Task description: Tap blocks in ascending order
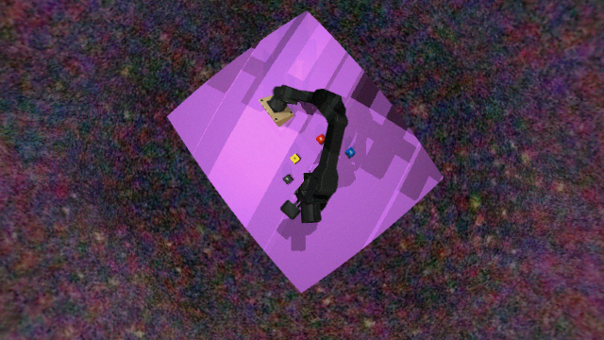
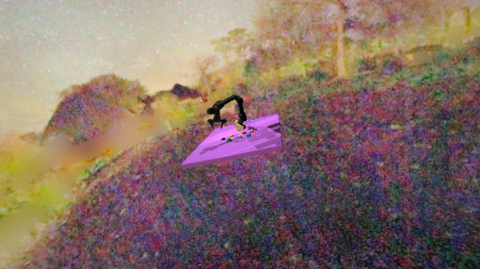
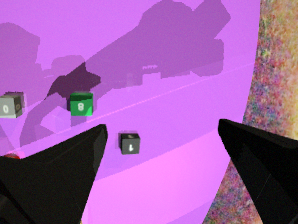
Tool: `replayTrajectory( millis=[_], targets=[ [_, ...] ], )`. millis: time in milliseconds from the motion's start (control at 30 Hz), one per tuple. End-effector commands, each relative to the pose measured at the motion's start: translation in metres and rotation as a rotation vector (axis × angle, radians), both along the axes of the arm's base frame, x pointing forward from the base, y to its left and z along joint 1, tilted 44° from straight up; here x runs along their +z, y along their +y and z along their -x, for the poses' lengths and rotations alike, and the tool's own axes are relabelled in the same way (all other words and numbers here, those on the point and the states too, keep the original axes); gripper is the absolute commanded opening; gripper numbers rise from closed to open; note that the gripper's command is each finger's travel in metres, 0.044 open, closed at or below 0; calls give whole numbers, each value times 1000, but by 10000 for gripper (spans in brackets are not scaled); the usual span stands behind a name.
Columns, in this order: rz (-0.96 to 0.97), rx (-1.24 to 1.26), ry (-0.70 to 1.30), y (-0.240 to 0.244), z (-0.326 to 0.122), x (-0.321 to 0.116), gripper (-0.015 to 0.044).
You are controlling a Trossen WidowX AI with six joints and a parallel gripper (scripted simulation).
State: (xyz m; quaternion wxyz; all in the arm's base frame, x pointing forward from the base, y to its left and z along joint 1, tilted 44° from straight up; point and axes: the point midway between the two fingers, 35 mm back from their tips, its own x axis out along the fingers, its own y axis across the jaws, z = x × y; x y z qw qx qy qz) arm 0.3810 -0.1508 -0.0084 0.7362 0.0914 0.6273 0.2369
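The gripper is open and empty, high above the table, its fingers pointing down. In the wrist view a black block showing 1 lies between the finger outlines, nearer the left finger. A green block shows 8, and a grey block shows 0 at the left edge. A red block, a yellow block, a blue block and an orange block have unreadable digits. The arm hides green, grey and orange in the top view.
The purple table carries the arm's tan base. The black arm reaches over the blocks. Its shadow crosses the table around the green block. The table's edge shows at the right in the wrist view.
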Motion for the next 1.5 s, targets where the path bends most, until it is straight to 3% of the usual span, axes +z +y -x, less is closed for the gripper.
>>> replayTrajectory(
  millis=[0, 100, 900, 1233, 1467],
  targets=[
    [-197, -35, 159, -9, 61, -29, 400],
    [-272, -52, 201, -11, 81, -34, 400],
    [-275, -53, 202, -10, 82, -33, 400],
    [-280, -53, 207, 49, 137, 25, 400],
    [-280, -53, 208, 54, 141, 28, 400]
  ],
)
